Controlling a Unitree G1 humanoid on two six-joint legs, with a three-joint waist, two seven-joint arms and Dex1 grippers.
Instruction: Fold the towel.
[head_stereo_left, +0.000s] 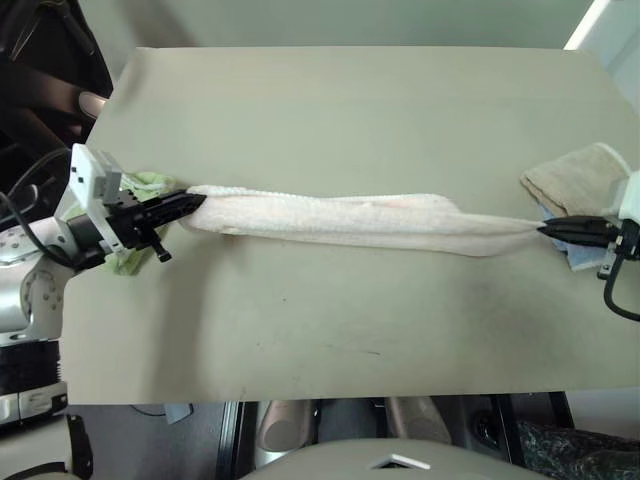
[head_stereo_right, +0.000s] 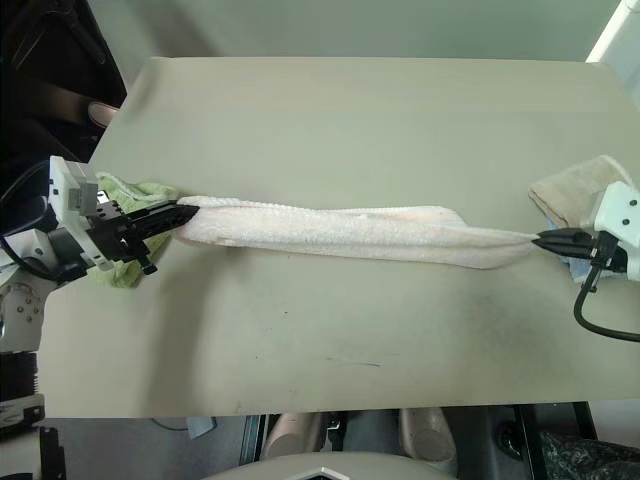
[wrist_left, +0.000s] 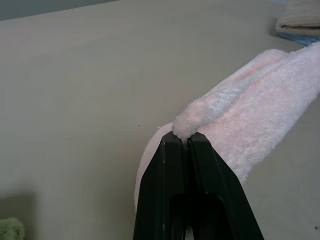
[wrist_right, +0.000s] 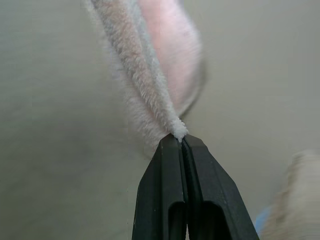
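Overhead, a wide tan table (head_stereo_left: 330, 120) fills the scene, and a pale pink towel (head_stereo_left: 340, 218) is stretched across it from side to side like a loose rope. At the far left, the left gripper (head_stereo_left: 192, 203) has its two black fingers pressed together on one end of the towel; the wrist view shows a small tuft of terry bulging just above the closed fingertips. Beneath and behind that gripper, a lime-green cloth (head_stereo_left: 142, 185) lies on the table near the left edge. Moving rightward, the towel runs in a long, bunched band, its long axis lying straight along the line between the two grippers, sagging in the middle so that its belly appears to rest on or just over the table top, while both ends seem lifted. The band narrows to a thin point at the far right, where the right gripper (head_stereo_left: 546, 229) pinches that end between fingers shut tight on the edge of the fabric. Just beyond this gripper, near the right edge of the table, sits a folded beige cloth (head_stereo_left: 575, 178) with a bit of blue cloth (head_stereo_left: 580, 256) under it. Each gripper holds its own end, so neither arm is nearer; the towel extends inward from each toward the table's centre. By my judgement, the fold is not yet made: the cloth is bunched rather than spread flat, and the next move likely depends on bringing the two held ends together or laying the band down flat.
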